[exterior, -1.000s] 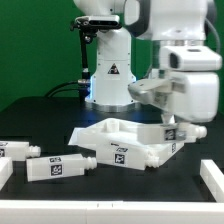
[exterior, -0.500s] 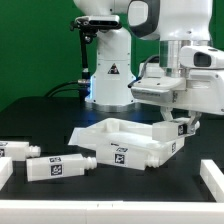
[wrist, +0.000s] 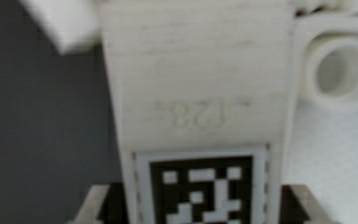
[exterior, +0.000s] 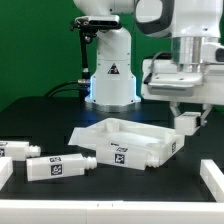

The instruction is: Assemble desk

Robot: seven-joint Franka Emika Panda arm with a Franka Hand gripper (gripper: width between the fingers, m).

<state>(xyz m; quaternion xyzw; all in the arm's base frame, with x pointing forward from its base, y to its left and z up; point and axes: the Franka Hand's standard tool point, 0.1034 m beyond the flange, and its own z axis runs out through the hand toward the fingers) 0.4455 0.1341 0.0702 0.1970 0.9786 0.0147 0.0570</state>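
Note:
The desk's rimmed white tabletop [exterior: 125, 140] lies tilted on the black table in the middle of the exterior view. My gripper [exterior: 188, 116] hangs above its right end, shut on a white square-section leg [exterior: 188, 123] that is clear of the tabletop. In the wrist view this leg [wrist: 194, 90] runs out from between my fingers [wrist: 105, 203], with its black-and-white tag [wrist: 197, 188] just in front of the gripper [wrist: 197, 212]. Beyond the leg, a white part with a round hole [wrist: 345, 70] shows blurred. Two more tagged legs [exterior: 60, 165] [exterior: 14, 150] lie at the exterior view's left.
The arm's white base [exterior: 110, 75] stands behind the tabletop. White border pieces sit at the front left [exterior: 5, 172] and front right [exterior: 212, 182] of the table. A green backdrop closes off the rear.
The arm has shifted toward the exterior view's right, carrying the held leg with it. The jaws have stayed shut on it.

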